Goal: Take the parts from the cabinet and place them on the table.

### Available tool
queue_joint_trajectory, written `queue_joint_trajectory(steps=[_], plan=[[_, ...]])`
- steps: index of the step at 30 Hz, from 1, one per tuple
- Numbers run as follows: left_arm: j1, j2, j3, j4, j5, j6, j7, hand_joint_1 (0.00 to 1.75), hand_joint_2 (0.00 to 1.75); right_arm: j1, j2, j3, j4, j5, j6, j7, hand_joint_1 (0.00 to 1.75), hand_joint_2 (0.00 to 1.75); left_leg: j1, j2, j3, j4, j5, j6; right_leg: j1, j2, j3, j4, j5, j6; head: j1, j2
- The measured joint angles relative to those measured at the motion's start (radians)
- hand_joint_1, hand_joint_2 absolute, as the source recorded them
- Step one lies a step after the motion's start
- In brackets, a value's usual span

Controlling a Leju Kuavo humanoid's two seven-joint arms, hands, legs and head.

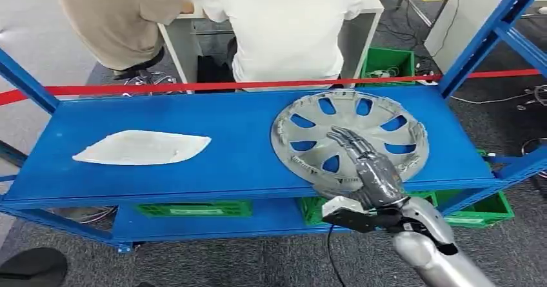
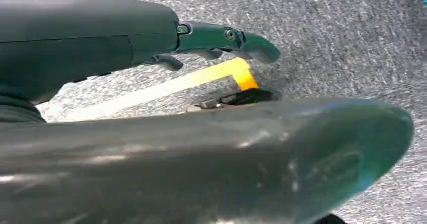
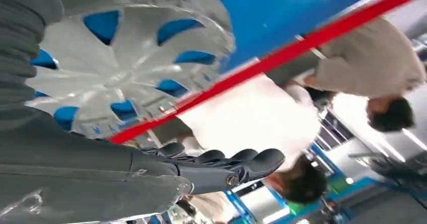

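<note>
The right hand [image 1: 373,169] is hovering with released fingers over the hubcap [image 1: 349,140] lying at the blue shelf's [image 1: 193,171] front edge, risking nudging it off before grasping.

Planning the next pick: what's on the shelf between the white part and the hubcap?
Nothing: in the head view only bare blue shelf runs from the white part to the hubcap, over which the right hand reaches.

Bare shelf [image 1: 245,138] between white panel [image 1: 142,148] and hubcap [image 1: 348,138]; red tape [image 1: 258,84] behind.
</note>
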Motion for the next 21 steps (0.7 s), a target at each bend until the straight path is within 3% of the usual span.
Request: queue_joint_trajectory(steps=[4, 5, 6, 8, 9, 10, 11, 12, 14, 15, 16, 19, 20, 21], plan=[[0.002, 0.0, 0.0, 0.0, -0.005, -0.003, -0.003, 0.0, 0.0, 0.027, -0.004, -0.021, -0.05, -0.127, 0.062, -0.067, 0.0, 1.75, 0.001, -0.002, -0.002, -0.006, -0.004, 0.028, -0.006, 0.0, 0.0, -0.01, 0.005, 0.022, 0.003, 0.0], [0.002, 0.002, 0.0, 0.0, -0.008, -0.003, -0.003, 0.0, 0.0, 0.035, -0.005, -0.025, -0.068, -0.165, 0.078, -0.088, 0.0, 1.75, 0.003, -0.002, -0.001, -0.007, -0.002, 0.032, -0.007, -0.002, -0.007, 0.002, -0.006, 0.028, 0.005, 0.0], [0.001, 0.003, 0.0, 0.0, -0.008, -0.003, -0.003, 0.0, 0.0, 0.041, -0.007, -0.031, -0.087, -0.196, 0.089, -0.107, 0.0, 1.75, 0.003, -0.002, 0.0, -0.007, -0.003, 0.037, -0.007, -0.005, -0.022, 0.04, -0.035, 0.032, 0.012, 0.0], [0.0, 0.003, 0.0, 0.0, -0.008, -0.005, -0.003, 0.0, 0.0, 0.056, -0.011, -0.041, -0.122, -0.218, 0.099, -0.117, 0.0, 1.75, 0.001, -0.002, 0.0, -0.007, -0.004, 0.041, -0.008, -0.004, -0.095, 0.202, -0.115, 0.038, 0.015, 0.0], [0.002, 0.003, 0.001, 0.0, -0.008, -0.005, -0.003, 0.0, 0.0, 0.064, -0.017, -0.043, -0.137, -0.187, 0.094, -0.096, 0.0, 1.75, 0.001, -0.002, 0.0, -0.007, -0.004, 0.041, -0.008, -0.004, -0.127, 0.27, -0.139, 0.04, 0.016, 0.0], [0.003, 0.002, 0.003, 0.0, -0.006, -0.005, -0.002, 0.0, 0.0, 0.071, -0.032, -0.041, -0.153, -0.114, 0.087, -0.044, 0.0, 1.75, 0.0, -0.002, 0.0, -0.007, -0.004, 0.042, -0.008, -0.004, -0.145, 0.303, -0.142, 0.04, 0.016, 0.0], [0.003, 0.001, 0.007, 0.0, -0.001, -0.003, -0.002, 0.0, 0.0, 0.072, -0.053, -0.039, -0.163, -0.04, 0.095, 0.013, 0.0, 1.75, 0.001, -0.002, 0.002, -0.007, -0.005, 0.042, -0.008, -0.005, -0.135, 0.281, -0.117, 0.04, 0.016, 0.0], [0.003, 0.0, 0.01, 0.0, 0.001, -0.002, -0.002, 0.0, 0.0, 0.072, -0.082, -0.037, -0.171, 0.023, 0.113, 0.066, 0.0, 1.75, 0.001, -0.002, 0.004, -0.007, -0.006, 0.041, -0.009, -0.005, -0.105, 0.221, -0.079, 0.039, 0.016, 0.0], [0.004, -0.002, 0.016, 0.0, 0.001, -0.001, -0.002, 0.0, 0.0, 0.071, -0.132, -0.036, -0.176, 0.09, 0.144, 0.133, 0.0, 1.75, 0.002, -0.005, 0.01, -0.007, -0.009, 0.036, -0.011, -0.005, -0.012, 0.038, 0.004, 0.038, 0.017, 0.0], [0.004, -0.002, 0.018, 0.0, 0.001, -0.001, -0.002, 0.0, 0.0, 0.07, -0.151, -0.034, -0.175, 0.12, 0.155, 0.155, 0.0, 1.75, -0.002, -0.005, 0.01, -0.006, -0.011, 0.031, -0.01, -0.004, 0.01, -0.001, -0.011, 0.037, 0.019, 0.0], [0.003, -0.002, 0.019, 0.0, 0.0, 0.0, -0.002, 0.0, 0.0, 0.07, -0.167, -0.031, -0.173, 0.155, 0.166, 0.178, 0.0, 1.75, -0.006, -0.007, 0.007, -0.004, -0.011, 0.026, -0.009, -0.001, 0.01, -0.005, -0.005, 0.026, 0.018, 0.0], [0.002, -0.005, 0.019, 0.0, -0.005, -0.002, -0.002, 0.0, 0.0, 0.068, -0.194, -0.021, -0.156, 0.209, 0.17, 0.225, 0.0, 1.75, -0.002, -0.007, 0.008, -0.014, -0.003, 0.009, -0.004, 0.001, 0.003, -0.004, -0.002, 0.009, 0.017, 0.0], [0.001, -0.004, 0.019, 0.0, -0.009, -0.002, -0.002, 0.0, 0.0, 0.064, -0.197, -0.017, -0.143, 0.239, 0.167, 0.253, 0.0, 1.75, -0.001, -0.005, 0.007, -0.011, -0.011, 0.003, -0.012, 0.0, 0.007, -0.012, 0.004, 0.001, 0.018, 0.0], [0.0, -0.004, 0.019, 0.0, -0.011, -0.002, -0.002, 0.0, 0.0, 0.057, -0.197, -0.014, -0.127, 0.262, 0.163, 0.271, 0.0, 1.75, -0.003, -0.003, -0.007, 0.021, -0.037, 0.0, -0.012, -0.001, 0.008, -0.013, 0.003, -0.005, 0.014, 0.0]])
